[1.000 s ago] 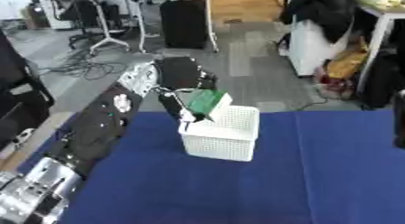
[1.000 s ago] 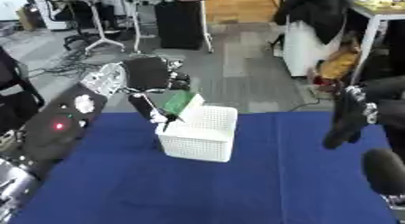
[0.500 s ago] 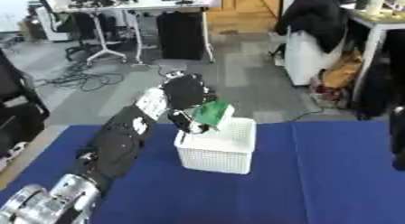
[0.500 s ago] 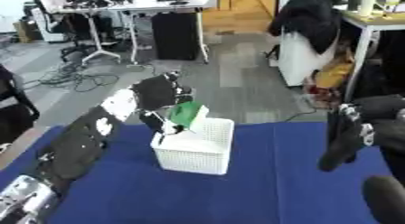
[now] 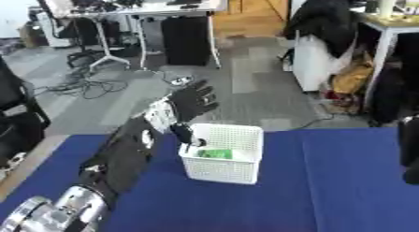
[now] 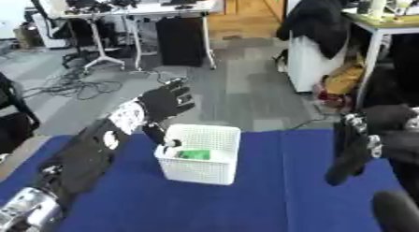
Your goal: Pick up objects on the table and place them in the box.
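The left hand (image 5: 192, 101) hung spread wide, holding nothing, above the far left rim of the white box (image 5: 222, 154). A green object (image 5: 214, 154) lay inside, partly hidden by the wall. The right hand (image 6: 353, 144) drooped at the right, its fingers blurred.

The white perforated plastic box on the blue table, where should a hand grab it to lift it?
Probably the right rim of the white perforated plastic box, coming from above on the right: the top is open, and the left hand hovers open over its left edge.
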Motion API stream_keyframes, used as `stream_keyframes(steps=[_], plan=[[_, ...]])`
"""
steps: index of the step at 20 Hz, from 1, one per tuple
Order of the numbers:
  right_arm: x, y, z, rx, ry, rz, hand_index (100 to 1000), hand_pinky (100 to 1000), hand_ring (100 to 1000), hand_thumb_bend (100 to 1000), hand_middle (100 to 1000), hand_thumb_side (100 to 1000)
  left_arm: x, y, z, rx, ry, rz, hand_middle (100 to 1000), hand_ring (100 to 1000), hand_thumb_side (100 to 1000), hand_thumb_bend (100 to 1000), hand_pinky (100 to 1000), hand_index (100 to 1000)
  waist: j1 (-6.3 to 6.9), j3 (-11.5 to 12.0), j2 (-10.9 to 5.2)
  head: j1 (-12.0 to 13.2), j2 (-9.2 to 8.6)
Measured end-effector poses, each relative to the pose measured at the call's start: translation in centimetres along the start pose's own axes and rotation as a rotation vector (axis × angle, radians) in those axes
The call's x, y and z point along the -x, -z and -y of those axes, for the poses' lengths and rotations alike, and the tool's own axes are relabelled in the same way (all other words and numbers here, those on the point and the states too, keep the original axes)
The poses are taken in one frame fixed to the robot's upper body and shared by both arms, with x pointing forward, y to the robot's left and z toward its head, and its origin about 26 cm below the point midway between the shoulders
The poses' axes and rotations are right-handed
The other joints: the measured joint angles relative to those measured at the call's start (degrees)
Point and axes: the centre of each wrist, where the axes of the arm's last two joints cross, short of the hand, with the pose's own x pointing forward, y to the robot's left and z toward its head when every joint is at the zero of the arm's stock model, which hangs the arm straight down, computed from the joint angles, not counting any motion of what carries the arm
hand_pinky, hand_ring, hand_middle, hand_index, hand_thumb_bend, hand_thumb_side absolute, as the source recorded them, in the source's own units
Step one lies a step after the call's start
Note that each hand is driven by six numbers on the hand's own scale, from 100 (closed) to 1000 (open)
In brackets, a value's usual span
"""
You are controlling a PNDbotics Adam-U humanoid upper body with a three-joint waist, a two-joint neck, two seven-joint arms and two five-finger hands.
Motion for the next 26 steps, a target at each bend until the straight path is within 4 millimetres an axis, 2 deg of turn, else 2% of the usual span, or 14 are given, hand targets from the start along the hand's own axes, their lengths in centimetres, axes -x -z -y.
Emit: stream_keyframes(steps=[2, 4, 5, 7, 8, 9, 10, 11, 12, 13, 15, 19, 22, 26], plan=[[0.0, -0.2, 0.2, -0.010, -0.010, -0.011, 437, 209, 290, 230, 248, 954, 0.9, -2.2, 1.2, -0.047, -0.115, -0.025, 862, 807, 1000, 120, 789, 850, 0.04, 0.9, -0.28, -1.4, -0.61], [0.1, -0.6, 0.4, -0.018, -0.018, -0.027, 437, 209, 290, 230, 253, 954, 1.5, -4.6, 1.8, -0.111, -0.211, -0.035, 862, 806, 1000, 119, 781, 849, 0.04, 2.0, -0.52, -2.4, -1.15], [0.1, -0.8, 0.5, -0.023, -0.023, -0.034, 436, 209, 291, 230, 265, 956, 1.9, -5.7, 1.7, -0.145, -0.249, -0.039, 852, 787, 1000, 120, 710, 845, 0.02, 2.3, -0.71, -2.8, -1.49], [0.1, -1.2, 0.8, -0.032, -0.037, -0.053, 436, 209, 292, 230, 273, 957, 1.8, -7.3, 0.7, -0.226, -0.324, -0.045, 843, 764, 1000, 123, 624, 835, -0.14, 3.5, -1.03, -3.9, -2.55], [0.1, -1.4, 1.0, -0.036, -0.045, -0.062, 436, 209, 292, 230, 273, 957, 1.2, -8.2, 0.2, -0.265, -0.368, -0.054, 843, 764, 1000, 123, 624, 835, -0.31, 4.4, -1.21, -4.6, -3.36], [0.1, -1.7, 1.1, -0.039, -0.054, -0.073, 436, 208, 292, 230, 280, 959, 0.6, -9.0, -0.4, -0.296, -0.415, -0.064, 832, 738, 1000, 131, 539, 819, -0.63, 5.1, -1.37, -5.1, -4.15], [0.2, -1.9, 1.3, -0.041, -0.062, -0.084, 436, 208, 292, 230, 280, 959, -0.2, -9.8, -1.2, -0.329, -0.466, -0.076, 832, 738, 1000, 131, 539, 819, -1.09, 5.8, -1.54, -5.5, -5.05], [0.2, -2.1, 1.5, -0.043, -0.071, -0.095, 436, 208, 293, 230, 284, 960, -1.0, -10.5, -2.0, -0.358, -0.519, -0.089, 814, 708, 992, 138, 483, 807, -1.54, 6.5, -1.69, -5.7, -5.94], [0.2, -2.4, 1.6, -0.043, -0.079, -0.106, 436, 208, 293, 230, 283, 959, -1.8, -11.1, -3.0, -0.391, -0.572, -0.105, 821, 720, 996, 136, 500, 811, -1.91, 7.2, -1.81, -6.1, -6.84], [0.2, -2.5, 1.8, -0.042, -0.087, -0.115, 436, 207, 293, 230, 288, 962, -2.4, -11.6, -4.2, -0.424, -0.620, -0.119, 808, 692, 984, 149, 460, 807, -2.22, 7.7, -1.93, -6.6, -7.66], [0.2, -3.0, 2.0, -0.043, -0.102, -0.135, 436, 206, 293, 230, 292, 963, -3.3, -12.3, -6.7, -0.500, -0.702, -0.145, 804, 683, 979, 153, 448, 806, -2.74, 8.8, -2.15, -8.2, -9.85], [0.2, -3.6, 2.4, -0.050, -0.127, -0.160, 436, 203, 298, 229, 299, 968, -3.6, -13.5, -10.7, -0.603, -0.786, -0.177, 801, 679, 978, 156, 446, 802, -3.64, 10.5, -2.44, -12.5, -15.06], [0.1, -4.0, 2.6, -0.064, -0.137, -0.174, 436, 203, 300, 229, 299, 968, -3.5, -13.8, -12.5, -0.640, -0.811, -0.176, 802, 680, 977, 156, 447, 802, -3.69, 10.9, -2.46, -14.5, -18.67], [0.2, -4.1, 2.7, -0.072, -0.147, -0.174, 438, 203, 302, 230, 301, 967, -3.7, -14.0, -13.8, -0.667, -0.827, -0.153, 799, 678, 973, 155, 450, 794, -3.69, 11.2, -2.46, -15.4, -21.47]])
